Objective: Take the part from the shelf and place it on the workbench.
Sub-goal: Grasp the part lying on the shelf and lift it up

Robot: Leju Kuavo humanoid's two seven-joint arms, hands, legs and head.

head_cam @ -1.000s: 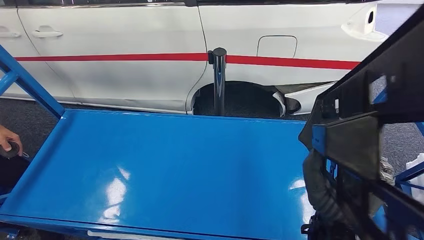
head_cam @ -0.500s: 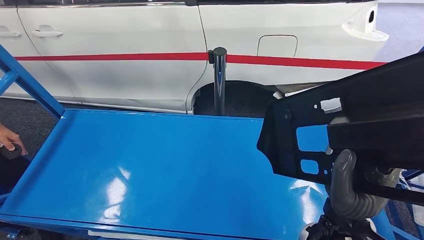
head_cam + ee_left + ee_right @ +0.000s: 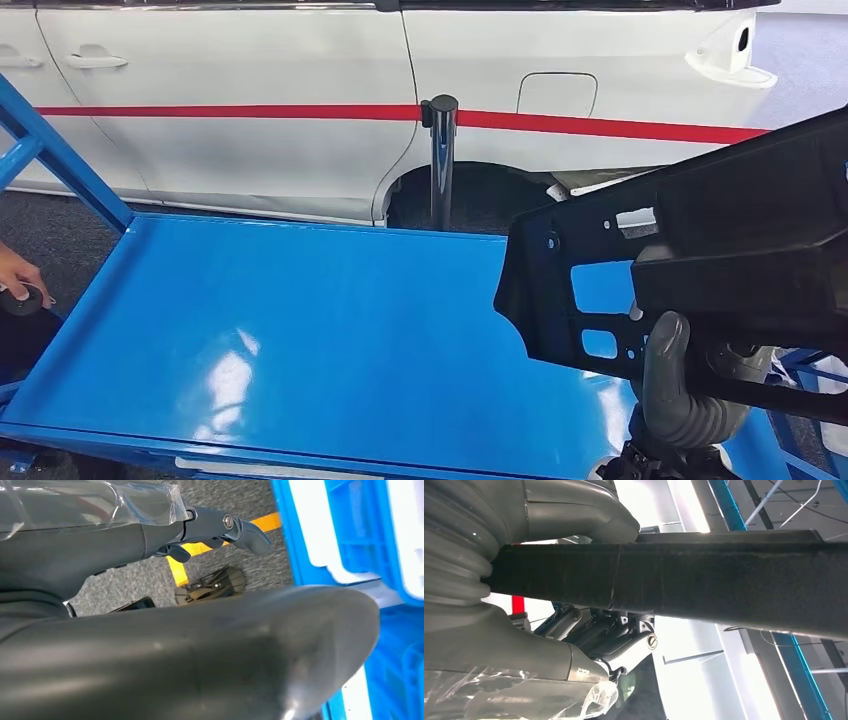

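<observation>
Holding the black part (image 3: pixel 700 260) above the blue counter (image 3: pixel 300 330), right hand (image 3: pixel 680 390) fingers grasping it; left hand's (image 3: pixel 220 527) grip indeterminate. Recommend lowering level, releasing only once seated.

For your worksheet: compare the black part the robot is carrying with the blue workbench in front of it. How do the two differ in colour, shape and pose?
The part is matt black; the workbench is glossy blue and reflects light. The part is irregular, pierced by cut-outs and small holes; the workbench top is a plain unbroken sheet with a raised rim. The part is tilted and held up by the right hand; the workbench lies flat. Both look rigid and man-made.
</observation>
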